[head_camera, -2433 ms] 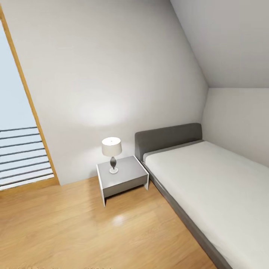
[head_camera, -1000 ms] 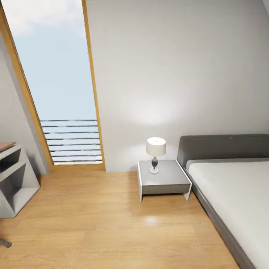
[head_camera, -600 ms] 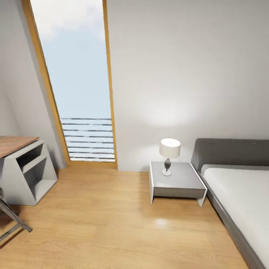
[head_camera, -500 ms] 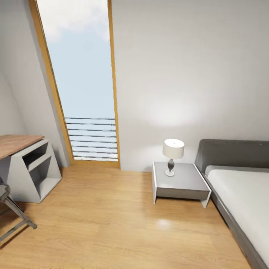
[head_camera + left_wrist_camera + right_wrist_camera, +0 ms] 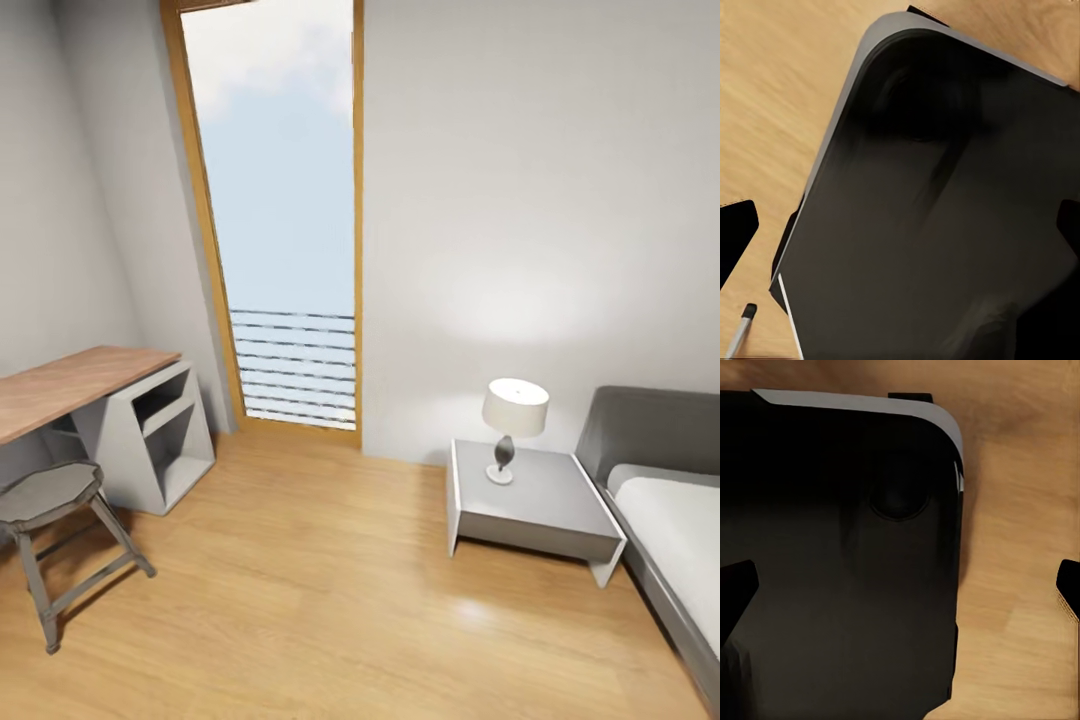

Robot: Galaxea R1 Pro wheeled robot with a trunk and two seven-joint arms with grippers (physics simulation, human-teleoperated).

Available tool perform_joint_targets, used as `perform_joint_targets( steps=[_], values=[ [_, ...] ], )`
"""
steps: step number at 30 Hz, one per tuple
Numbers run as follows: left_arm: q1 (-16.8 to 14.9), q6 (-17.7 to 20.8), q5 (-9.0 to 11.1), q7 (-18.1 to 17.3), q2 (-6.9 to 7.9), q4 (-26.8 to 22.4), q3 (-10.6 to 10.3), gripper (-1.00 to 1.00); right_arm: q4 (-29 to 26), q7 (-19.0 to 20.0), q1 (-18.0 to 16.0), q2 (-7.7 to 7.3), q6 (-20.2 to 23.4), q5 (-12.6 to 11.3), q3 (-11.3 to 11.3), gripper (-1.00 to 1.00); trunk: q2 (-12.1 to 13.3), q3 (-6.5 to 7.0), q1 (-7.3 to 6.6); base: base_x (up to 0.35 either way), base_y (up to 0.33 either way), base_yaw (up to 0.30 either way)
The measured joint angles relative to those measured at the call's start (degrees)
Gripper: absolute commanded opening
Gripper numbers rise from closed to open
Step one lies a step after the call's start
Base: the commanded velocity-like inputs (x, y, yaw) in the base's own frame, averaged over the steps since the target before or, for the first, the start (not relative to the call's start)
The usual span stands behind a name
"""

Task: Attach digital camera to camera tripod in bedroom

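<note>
The digital camera and the camera tripod are out of view. The head view looks into the bedroom, with white walls and a light wood plank floor (image 5: 300,600). My left gripper (image 5: 904,236) is open and holds nothing; its dark fingertips (image 5: 735,232) sit wide apart over my dark base (image 5: 945,225). In the right wrist view my right gripper (image 5: 904,592) is likewise open and empty above the base (image 5: 832,547), beside bare floor (image 5: 1020,547). A thin silver rod with a dark tip (image 5: 742,326) lies near the base; I cannot tell what it belongs to.
A tall wood-framed window (image 5: 285,230) is in the far wall. A wooden-topped desk (image 5: 80,385) with grey shelves and a grey stool (image 5: 50,495) stand at the left. A grey nightstand (image 5: 535,505) with a lamp (image 5: 513,415) stands by the grey bed (image 5: 670,510) at the right.
The head view has swung left: the bed and nightstand slid to the right edge, while the window, then the desk and stool, came into view. Nothing in the room itself moved.
</note>
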Motion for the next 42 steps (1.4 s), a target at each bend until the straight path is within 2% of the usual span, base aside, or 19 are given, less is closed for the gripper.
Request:
perform_joint_targets(
  steps=[13, 24, 42],
  values=[
    [0.0, 0.0, 0.0, 0.0, 0.00, 0.0, 0.0, 1.00, 0.4, 0.2, 0.0, 0.04, -0.2, 0.0, 0.0, 1.00, 0.0, 0.00, 0.00, 0.000, 0.000, 0.293],
    [0.0, 0.0, 0.0, 0.0, 0.00, 0.0, -0.1, 1.00, 0.8, 0.2, 0.0, 0.04, -0.2, -0.1, 1.7, 1.00, 0.0, 0.00, 0.00, 0.000, 0.000, 0.291],
    [0.0, 0.0, 0.0, 0.0, 0.00, 0.0, -0.1, 1.00, 0.9, 0.0, 0.0, 0.10, -0.2, -0.1, 2.0, 1.00, 0.0, 0.00, 0.00, 0.000, 0.000, 0.291]
  ],
)
